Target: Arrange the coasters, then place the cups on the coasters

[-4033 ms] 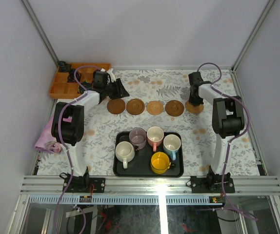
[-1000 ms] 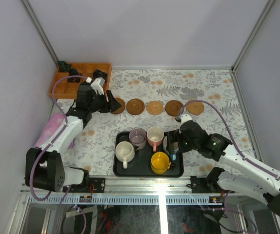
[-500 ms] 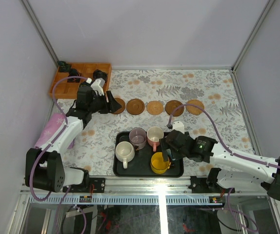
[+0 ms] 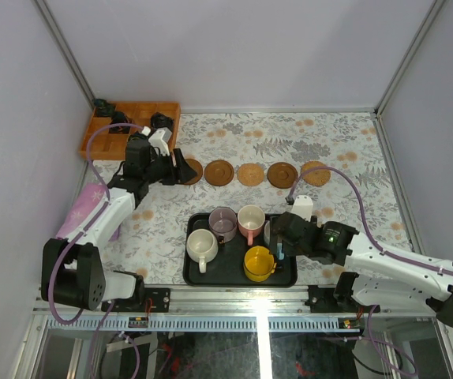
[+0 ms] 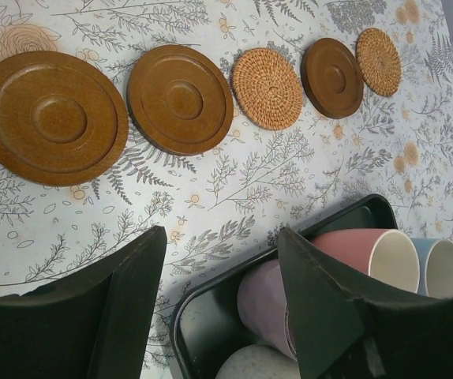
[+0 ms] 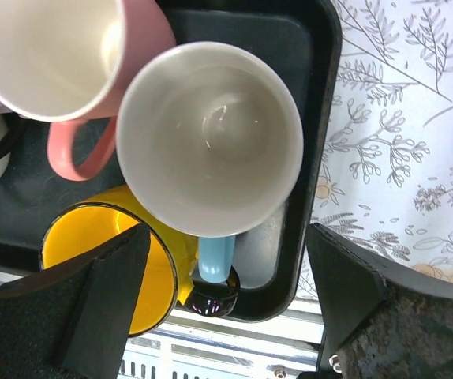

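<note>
From above, you cannot see most of the light blue mug (image 4: 270, 231) under the right gripper (image 4: 280, 241), and the left gripper (image 4: 177, 168) covers part of the leftmost coaster (image 4: 192, 171). The left wrist view cuts the cream mug (image 5: 254, 365) at its bottom edge. The right wrist view crops the pink mug (image 6: 49, 47) at the top, and a jaw hides part of the yellow mug (image 6: 92, 229). What sits in the orange organizer (image 4: 90, 146) is too small to tell.

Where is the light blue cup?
Right wrist view: the light blue cup sits in the black tray at its right end, next to the pink cup and the yellow cup.
</note>
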### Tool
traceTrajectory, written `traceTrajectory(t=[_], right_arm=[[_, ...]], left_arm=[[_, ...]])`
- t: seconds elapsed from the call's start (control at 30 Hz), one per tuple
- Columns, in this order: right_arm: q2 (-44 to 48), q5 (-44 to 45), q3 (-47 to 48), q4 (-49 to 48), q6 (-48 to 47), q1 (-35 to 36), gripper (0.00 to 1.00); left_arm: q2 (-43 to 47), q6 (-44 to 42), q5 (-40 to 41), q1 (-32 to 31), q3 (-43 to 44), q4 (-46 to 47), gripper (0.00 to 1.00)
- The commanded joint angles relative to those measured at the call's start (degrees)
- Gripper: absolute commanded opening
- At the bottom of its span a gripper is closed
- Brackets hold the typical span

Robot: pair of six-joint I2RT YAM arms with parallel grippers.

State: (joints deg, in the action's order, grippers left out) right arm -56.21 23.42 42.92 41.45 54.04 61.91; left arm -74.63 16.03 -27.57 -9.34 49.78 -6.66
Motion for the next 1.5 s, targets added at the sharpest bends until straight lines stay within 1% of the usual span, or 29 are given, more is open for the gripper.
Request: traceTrajectory(t=[0.0,0.13,0.37,0.53,0.83,0.93,1.0,1.1,1.2,1.3,1.37,1.4,1.47], right_arm=[[-0.3,2.6,-0.1,4.1,4.8,0.5,0.86],[-0.5,2.5,-0.1,6.2,6.6,0.5,0.83],[-1.3,1.7,-0.5,7.5,7.9,0.6,0.67],[-4.0,1.4,0.1,5.9,5.8,0.6,0.65],[-11.4,1.2,2.5,2.5,3.6,0.5,0.57],[-12.7,1.1,2.9,1.8,3.5,0.5,0.56],[-12.9,0.9,2.9,1.2,3.5,0.5,0.53],[-12.9,0.8,3.0,0.6,3.4,0.5,0.46],[-13.2,0.7,3.1,0.6,3.4,0.5,0.36],[-13.4,0.6,3.0,0.8,3.7,0.6,0.2],[-13.6,0.6,3.1,1.0,3.7,0.5,0.06],[-13.7,0.9,3.2,1.3,3.7,0.5,0.01],[-14.0,1.5,4.0,2.1,3.5,0.5,0.0]], left_arm=[[-0.9,-1.8,-1.1,-0.3,2.0,0.1,0.59],[-1.1,-2.1,-1.0,-0.3,2.1,-0.2,0.59],[-0.3,-2.1,-0.9,-0.3,1.7,-0.4,0.59],[-0.3,-2.2,-0.8,-0.3,1.7,-0.6,0.59],[0.7,-2.9,-0.1,-0.3,1.5,-1.3,0.59],[1.0,-3.0,0.2,-0.2,1.2,-1.4,0.59],[1.0,-2.9,0.2,-0.3,1.0,-1.3,0.59],[0.8,-2.9,0.2,-0.3,1.0,-1.3,0.59],[0.7,-2.9,0.2,-0.3,0.9,-1.2,0.59],[0.6,-2.9,0.2,-0.3,0.9,-1.0,0.59],[0.5,-2.8,0.2,-0.3,0.8,-1.0,0.59],[0.5,-2.8,0.1,-0.3,0.8,-1.0,0.59],[0.6,-2.7,0.1,-0.3,0.8,-0.9,0.6]])
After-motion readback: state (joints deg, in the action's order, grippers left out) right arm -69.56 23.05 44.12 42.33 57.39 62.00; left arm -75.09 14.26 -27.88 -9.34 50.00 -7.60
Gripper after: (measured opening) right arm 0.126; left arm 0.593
